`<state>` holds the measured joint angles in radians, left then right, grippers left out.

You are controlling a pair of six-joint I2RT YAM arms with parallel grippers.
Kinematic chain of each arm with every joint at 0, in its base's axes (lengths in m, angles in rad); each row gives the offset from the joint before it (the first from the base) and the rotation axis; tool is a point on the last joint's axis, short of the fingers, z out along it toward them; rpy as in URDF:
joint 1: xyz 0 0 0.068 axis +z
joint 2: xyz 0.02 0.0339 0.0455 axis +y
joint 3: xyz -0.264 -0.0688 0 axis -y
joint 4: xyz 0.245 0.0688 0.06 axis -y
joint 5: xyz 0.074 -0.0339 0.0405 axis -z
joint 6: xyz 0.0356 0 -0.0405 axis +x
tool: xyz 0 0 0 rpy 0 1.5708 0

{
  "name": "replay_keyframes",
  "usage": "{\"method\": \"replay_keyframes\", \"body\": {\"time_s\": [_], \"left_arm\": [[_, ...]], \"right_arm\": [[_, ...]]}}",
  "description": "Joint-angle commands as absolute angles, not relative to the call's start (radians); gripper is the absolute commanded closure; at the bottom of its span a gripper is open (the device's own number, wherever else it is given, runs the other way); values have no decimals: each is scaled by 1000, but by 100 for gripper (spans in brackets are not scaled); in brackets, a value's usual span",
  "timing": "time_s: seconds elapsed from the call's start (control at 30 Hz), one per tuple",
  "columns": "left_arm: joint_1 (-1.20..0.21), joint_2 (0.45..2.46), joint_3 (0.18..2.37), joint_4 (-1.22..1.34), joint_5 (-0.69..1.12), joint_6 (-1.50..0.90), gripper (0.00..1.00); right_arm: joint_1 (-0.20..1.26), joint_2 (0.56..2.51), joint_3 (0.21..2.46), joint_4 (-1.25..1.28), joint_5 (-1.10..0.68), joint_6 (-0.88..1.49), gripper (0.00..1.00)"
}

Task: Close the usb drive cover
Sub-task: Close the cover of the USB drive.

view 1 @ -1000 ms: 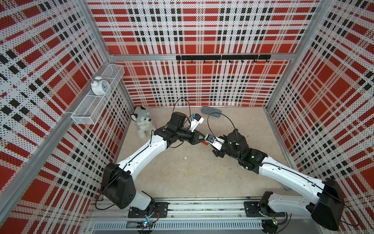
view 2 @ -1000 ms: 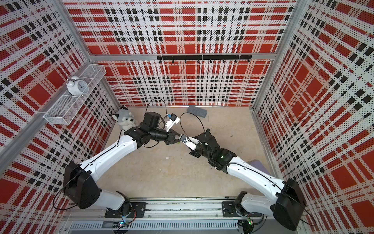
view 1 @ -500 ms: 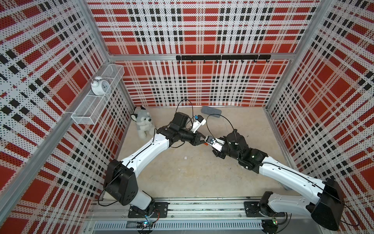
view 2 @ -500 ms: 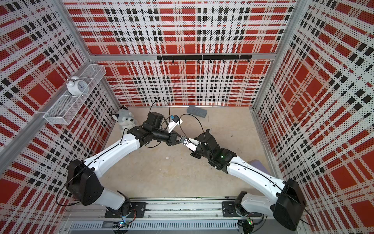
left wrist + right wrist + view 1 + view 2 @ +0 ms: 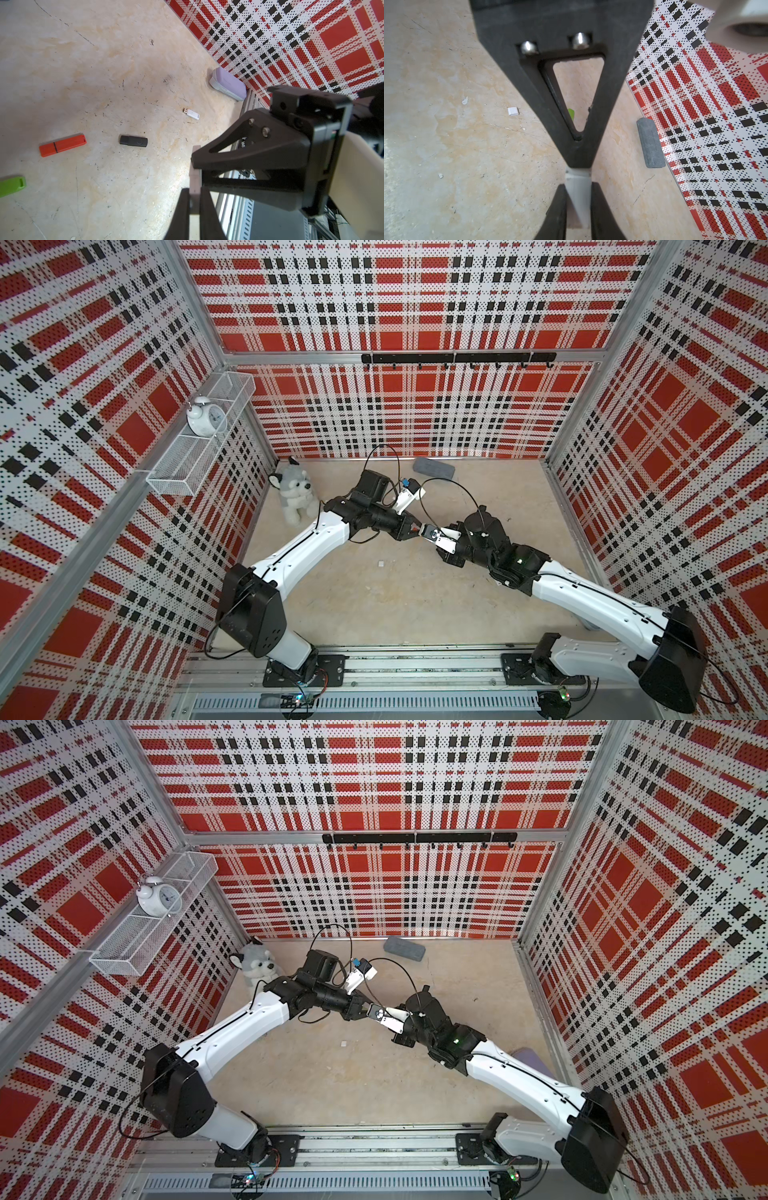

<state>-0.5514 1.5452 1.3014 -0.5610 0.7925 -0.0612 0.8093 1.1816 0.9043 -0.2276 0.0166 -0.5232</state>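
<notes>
A small pale usb drive (image 5: pixel 431 534) (image 5: pixel 377 1013) hangs in mid-air above the middle of the table, pinched from both ends. My left gripper (image 5: pixel 417 528) (image 5: pixel 195 192) is shut on its one end, a thin pale strip (image 5: pixel 195 182). From the opposite side my right gripper (image 5: pixel 439 539) (image 5: pixel 578 188) is shut on the white end (image 5: pixel 578 187). The two pairs of fingertips almost touch. Which end is the cover I cannot tell; the fingers hide most of the drive.
On the table below lie an orange drive (image 5: pixel 62 145), a black drive (image 5: pixel 134 141), an uncapped white drive (image 5: pixel 191 113), a green drive (image 5: pixel 12 186) and a small white cap (image 5: pixel 380 563). A lilac case (image 5: pixel 228 84), grey case (image 5: pixel 434 467) and plush husky (image 5: pixel 295 493) sit near the walls.
The left arm has edged slightly rightward, toward the right gripper. Both grippers stay shut on the drive, held at the same spot.
</notes>
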Motion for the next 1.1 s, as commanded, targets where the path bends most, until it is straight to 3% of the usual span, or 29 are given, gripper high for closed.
{"method": "replay_keyframes", "body": {"time_s": [0.0, 0.3, 0.63, 1.07], "left_arm": [[-594, 1557, 1284, -481, 850, -103, 93], [-597, 1560, 1246, -443, 895, -139, 93], [-603, 1601, 1291, -569, 801, -68, 91], [-604, 1576, 1289, -459, 859, -122, 88]], "right_arm": [[842, 1145, 960, 101, -124, -452, 98], [845, 1166, 976, 92, -141, -484, 99], [851, 1143, 978, 43, -78, -634, 100], [854, 1132, 934, 117, -123, -569, 100]]}}
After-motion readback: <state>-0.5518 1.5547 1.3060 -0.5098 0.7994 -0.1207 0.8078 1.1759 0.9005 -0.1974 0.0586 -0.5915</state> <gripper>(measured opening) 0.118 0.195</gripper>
